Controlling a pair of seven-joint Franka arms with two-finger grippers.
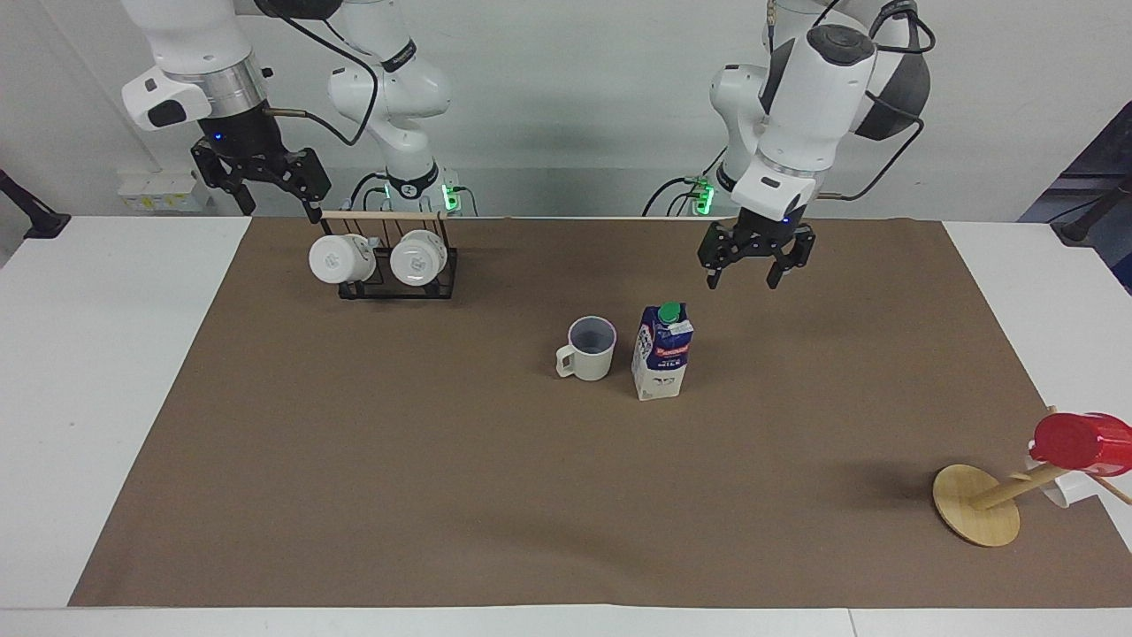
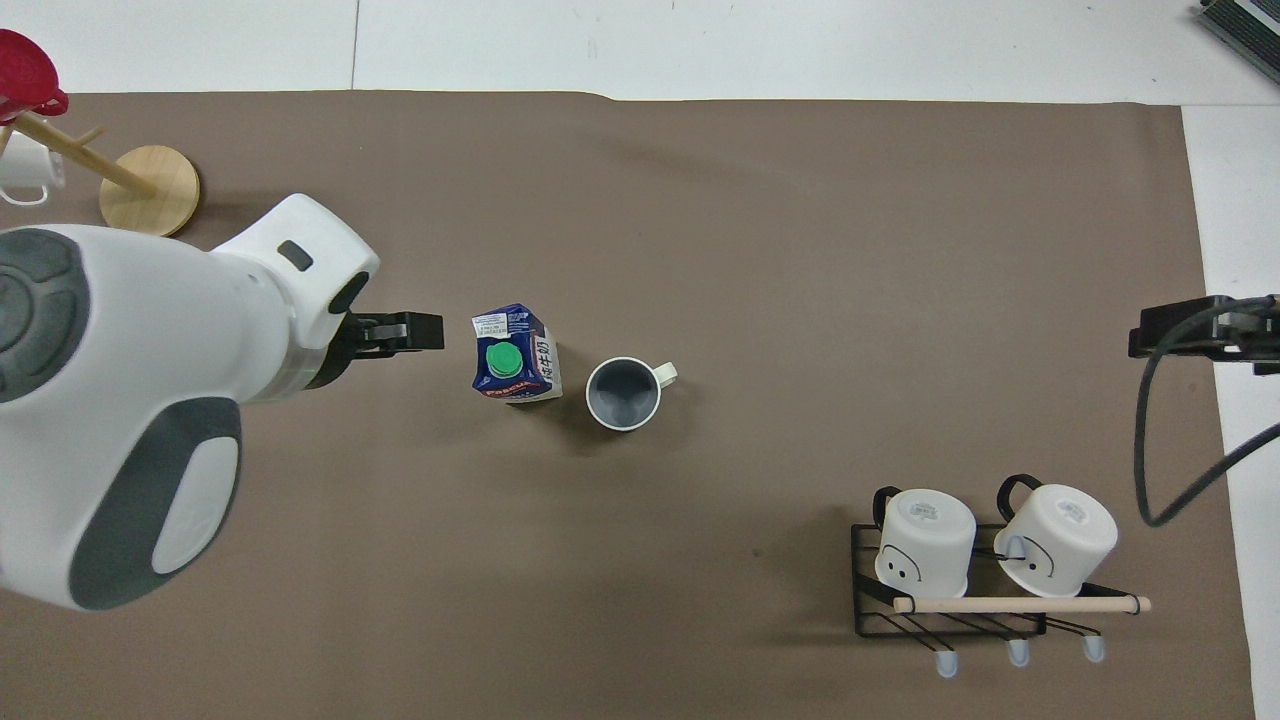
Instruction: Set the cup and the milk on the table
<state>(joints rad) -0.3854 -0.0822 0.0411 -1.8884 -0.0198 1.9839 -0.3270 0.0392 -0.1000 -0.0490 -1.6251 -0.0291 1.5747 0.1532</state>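
Left gripper [image 1: 752, 265] hanging raised over the table [image 1: 354, 460], jaws spread wide and holding nothing, pointing down. Right gripper [image 1: 270, 190] waiting above the mug rack [image 1: 389, 265], jaws open, empty. Milk [image 1: 661, 351] standing upright just beside the cup [image 1: 589, 349], mid-table.

rack [image 1: 398, 274]: two white mugs [image 1: 418, 257] | stand [image 1: 977, 504]: red cup [image 1: 1079, 441]

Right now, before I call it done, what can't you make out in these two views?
- White mug on the wooden stand: cut off by the frame edge in the overhead view, and hidden behind the red cup in the facing view.
- Right hand: overhead view shows only a dark sliver at the frame edge.
- Print on the milk: too small to read fully.
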